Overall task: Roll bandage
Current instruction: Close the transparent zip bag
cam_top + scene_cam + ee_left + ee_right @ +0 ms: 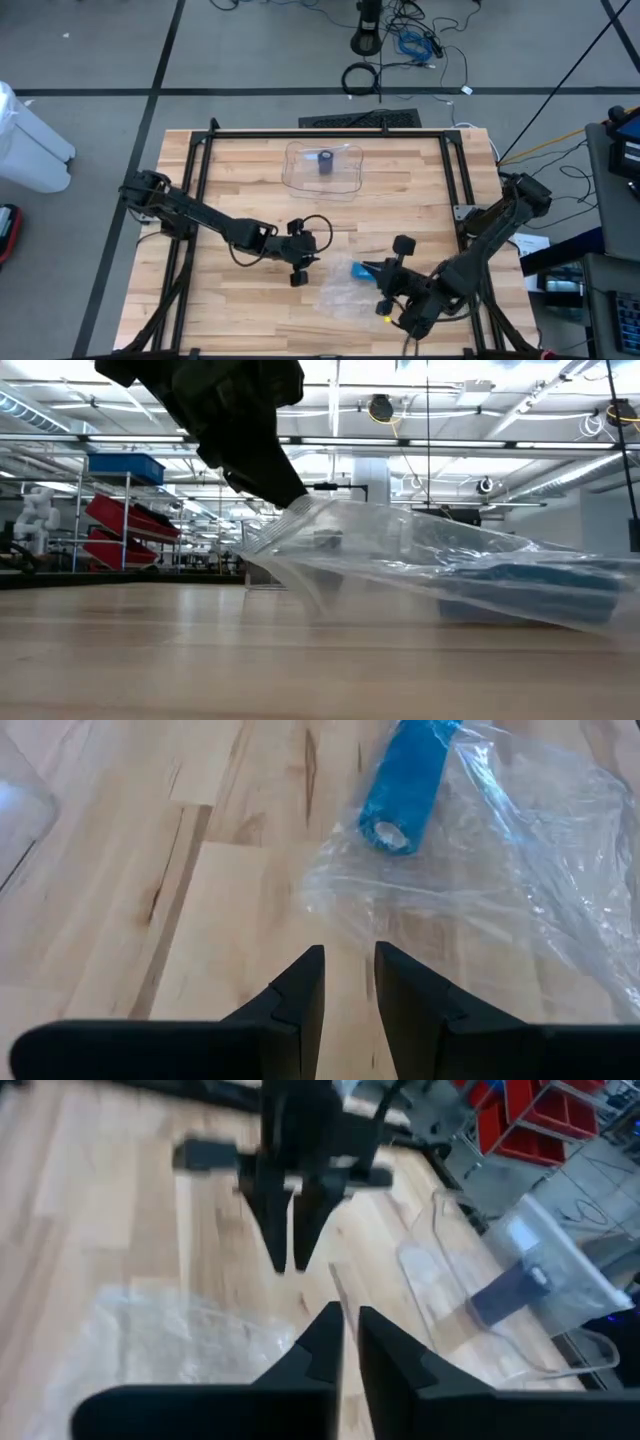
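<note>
A blue bandage roll (405, 780) lies on its side at the mouth of a crumpled clear plastic bag (500, 870) on the wooden table, near the front centre (345, 290). My left gripper (348, 970) hovers just left of the bag. It slants down toward the roll's white-cored end, a little open, with nothing between its fingers. My right gripper (346, 1315) comes from the right side, above the bag, its fingertips almost together. In the low view one edge of the bag (300, 510) stands raised beside a dark gripper, and the roll (540, 585) lies low inside. My right gripper has nothing between its fingertips. It slants down from the table's near right. The bag (170, 1330) lies slack on the table below.
A clear rigid container (322, 168) holding a dark roll (326, 162) stands at the far centre of the table. Bare wood lies between it and the grippers. The black frame rails (330, 133) run along the table's edges.
</note>
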Motion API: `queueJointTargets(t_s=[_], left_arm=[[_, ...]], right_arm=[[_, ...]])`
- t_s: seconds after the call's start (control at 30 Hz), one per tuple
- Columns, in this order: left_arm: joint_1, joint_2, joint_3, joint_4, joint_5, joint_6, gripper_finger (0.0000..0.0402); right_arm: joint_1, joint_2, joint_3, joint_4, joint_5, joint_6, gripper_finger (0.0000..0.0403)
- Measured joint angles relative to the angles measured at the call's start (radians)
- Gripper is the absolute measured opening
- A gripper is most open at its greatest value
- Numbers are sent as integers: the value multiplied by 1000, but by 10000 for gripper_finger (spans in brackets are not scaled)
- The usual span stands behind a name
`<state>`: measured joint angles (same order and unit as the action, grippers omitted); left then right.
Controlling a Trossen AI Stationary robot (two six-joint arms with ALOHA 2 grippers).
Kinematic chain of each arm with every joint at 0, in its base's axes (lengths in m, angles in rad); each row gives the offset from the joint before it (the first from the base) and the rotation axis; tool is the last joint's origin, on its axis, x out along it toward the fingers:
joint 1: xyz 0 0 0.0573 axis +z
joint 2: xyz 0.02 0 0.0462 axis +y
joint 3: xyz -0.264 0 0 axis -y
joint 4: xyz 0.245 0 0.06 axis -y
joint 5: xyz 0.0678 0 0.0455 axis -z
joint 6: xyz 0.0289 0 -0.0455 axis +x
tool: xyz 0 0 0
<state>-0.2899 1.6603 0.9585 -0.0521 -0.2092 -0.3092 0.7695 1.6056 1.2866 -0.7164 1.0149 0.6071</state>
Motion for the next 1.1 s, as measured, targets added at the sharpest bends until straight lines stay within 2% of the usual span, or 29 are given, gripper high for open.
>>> queueJointTargets(t_s=[0.1,0.33,0.53,0.67,0.8,0.9,1.0,1.1], left_arm=[[-9,-7,0,-2,0,0,96],[-20,-9,0,-24,53,0,96],[-20,-9,0,-74,53,-6,96],[-20,-9,0,-72,53,-25,96],[-19,-9,0,-74,52,-26,96],[-19,-9,0,-72,51,-26,96],[-19,-9,0,-71,49,-26,96],[-19,-9,0,-71,49,-26,96]], right_arm=[[-30,71,-7,39,-44,-8,48],[-79,271,-7,344,-333,-189,129],[-56,369,36,378,-413,-277,194],[-26,409,40,437,-505,-344,224],[-2,450,43,439,-494,-418,246],[-2,489,42,431,-418,-463,262],[-6,518,42,423,-269,-463,273],[-14,526,45,386,-234,-462,275]])
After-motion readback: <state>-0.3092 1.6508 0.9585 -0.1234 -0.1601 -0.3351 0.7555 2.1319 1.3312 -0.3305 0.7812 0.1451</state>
